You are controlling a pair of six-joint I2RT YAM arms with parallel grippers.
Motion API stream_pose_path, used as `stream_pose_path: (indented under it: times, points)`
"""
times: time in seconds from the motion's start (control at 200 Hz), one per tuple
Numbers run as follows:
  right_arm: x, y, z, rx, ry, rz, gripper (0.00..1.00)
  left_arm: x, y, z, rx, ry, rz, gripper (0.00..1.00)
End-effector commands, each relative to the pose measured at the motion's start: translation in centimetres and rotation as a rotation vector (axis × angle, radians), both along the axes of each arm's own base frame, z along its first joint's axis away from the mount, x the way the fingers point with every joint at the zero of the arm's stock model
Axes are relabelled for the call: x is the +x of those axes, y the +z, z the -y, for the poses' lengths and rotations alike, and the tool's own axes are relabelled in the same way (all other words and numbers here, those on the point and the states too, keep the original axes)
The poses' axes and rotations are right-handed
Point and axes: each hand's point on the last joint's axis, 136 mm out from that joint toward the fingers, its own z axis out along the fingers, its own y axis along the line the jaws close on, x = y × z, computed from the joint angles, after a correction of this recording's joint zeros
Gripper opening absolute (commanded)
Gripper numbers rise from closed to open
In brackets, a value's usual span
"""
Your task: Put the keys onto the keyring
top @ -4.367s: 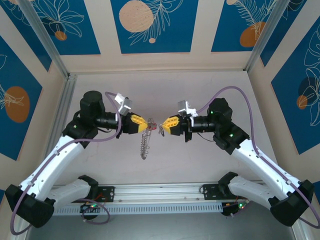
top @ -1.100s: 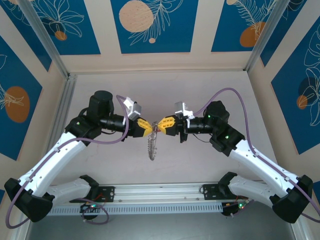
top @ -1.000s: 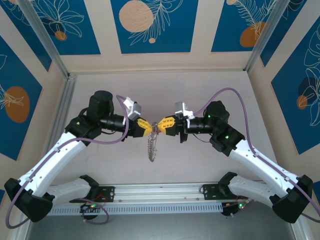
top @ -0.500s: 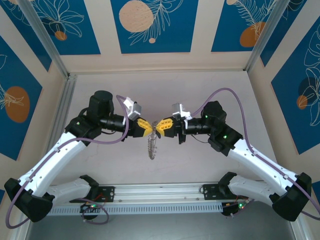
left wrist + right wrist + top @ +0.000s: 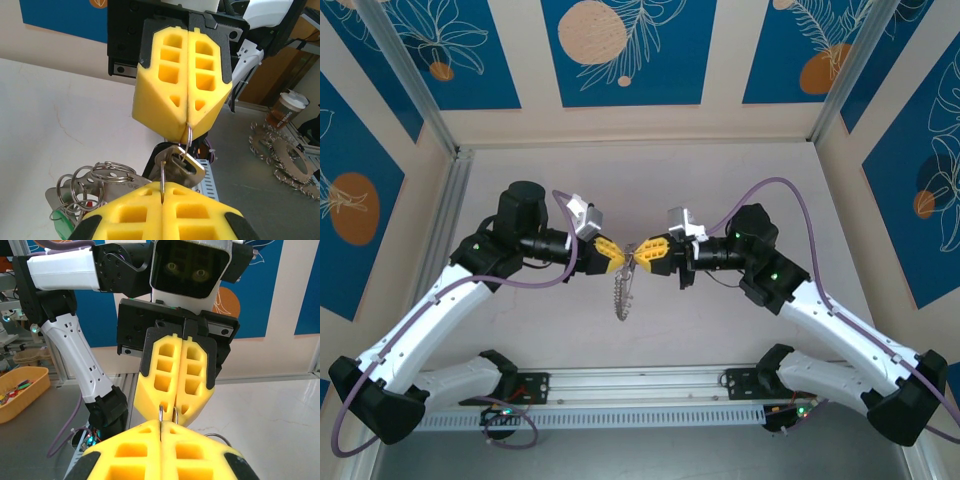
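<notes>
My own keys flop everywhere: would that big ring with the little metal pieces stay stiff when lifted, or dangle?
Probably dangles: the fringe of the keyring hangs limp under the left fingers. The thin loop itself likely stays stiff, as its wire stands unbent where pinched. It is smooth metal, so possibly slippery.

Between left end effector (image 5: 621,261), right end effector (image 5: 639,254) — keyring (image 5: 623,296), above table (image 5: 720,180)

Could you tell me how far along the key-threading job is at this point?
Done: the keyring is held up off the table, its fringe dangling freely. In hand: the left gripper and right gripper meet tip to tip, both shut on its thin wire, with a silver key hanging at that wire. Left: I cannot tell whether the key is fully threaded. Confirming that and setting everything down remain.
</notes>
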Motion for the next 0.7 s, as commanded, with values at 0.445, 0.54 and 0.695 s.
stream_pose_path:
  times: [0.445,0.54,0.695]
  points:
    - [1.1,-0.2,-0.2,0.004,-0.057,0.012,0.0,-1.0,2.0,-0.2,-0.042,-0.025,0.066,0.0]
    - [0.6,-0.1,-0.3,0.004,-0.033,0.012,0.0,-0.9,1.9,-0.3,-0.04,-0.022,0.066,0.0]
    - [0.1,0.0,-0.2,0.001,-0.018,0.01,0.0,-0.9,1.9,-0.3,-0.036,-0.017,0.071,0.0]
